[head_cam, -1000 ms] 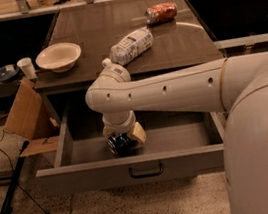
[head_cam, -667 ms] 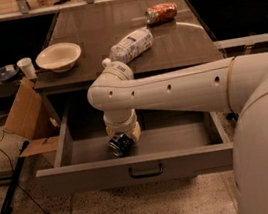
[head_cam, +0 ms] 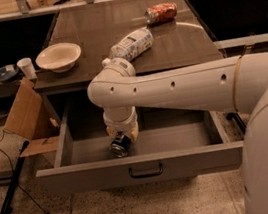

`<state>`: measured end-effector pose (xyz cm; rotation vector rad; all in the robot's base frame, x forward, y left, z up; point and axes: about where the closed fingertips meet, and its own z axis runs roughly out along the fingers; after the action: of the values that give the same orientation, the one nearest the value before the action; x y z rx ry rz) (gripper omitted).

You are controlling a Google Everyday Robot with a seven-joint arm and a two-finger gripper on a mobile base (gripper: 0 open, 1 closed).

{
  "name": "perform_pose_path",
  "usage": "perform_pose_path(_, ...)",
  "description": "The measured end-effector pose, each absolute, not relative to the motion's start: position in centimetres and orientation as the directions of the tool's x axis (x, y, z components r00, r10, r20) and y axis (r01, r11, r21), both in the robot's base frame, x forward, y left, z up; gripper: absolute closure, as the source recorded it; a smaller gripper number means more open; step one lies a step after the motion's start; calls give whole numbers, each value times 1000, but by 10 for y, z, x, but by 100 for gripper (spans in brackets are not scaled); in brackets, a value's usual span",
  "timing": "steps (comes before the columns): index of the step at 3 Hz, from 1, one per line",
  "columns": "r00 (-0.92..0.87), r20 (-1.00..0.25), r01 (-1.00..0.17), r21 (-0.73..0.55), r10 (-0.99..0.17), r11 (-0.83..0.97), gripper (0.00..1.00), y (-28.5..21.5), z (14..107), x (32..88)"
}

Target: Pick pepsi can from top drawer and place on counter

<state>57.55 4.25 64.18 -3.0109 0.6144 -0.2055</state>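
The top drawer (head_cam: 141, 167) is pulled open below the counter (head_cam: 112, 31). My gripper (head_cam: 122, 140) reaches straight down into the drawer near its left-middle. Its pale fingers (head_cam: 134, 131) are shut on the pepsi can (head_cam: 120, 145), a dark can tilted so its silver end faces the camera. The can is low in the drawer, at or just above the floor. My white arm (head_cam: 172, 90) crosses in front of the counter's edge and hides the back of the drawer.
On the counter lie a white-labelled plastic bottle (head_cam: 131, 44) on its side, an orange-red can (head_cam: 161, 12) on its side at the back right, and a cream bowl (head_cam: 58, 56) at the left. A cardboard flap (head_cam: 24, 116) and cables stand left of the drawer.
The wrist has turned and shifted slightly right over the can. The can now sits tilted between the fingers with its silver end showing more.
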Motion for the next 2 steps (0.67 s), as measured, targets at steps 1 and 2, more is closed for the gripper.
perform_pose_path(1, 910, 112, -389, -101, -399, -916, 100, 40, 659, 572)
perform_pose_path(2, 910, 136, -375, -126, -391, -918, 100, 33, 711, 560)
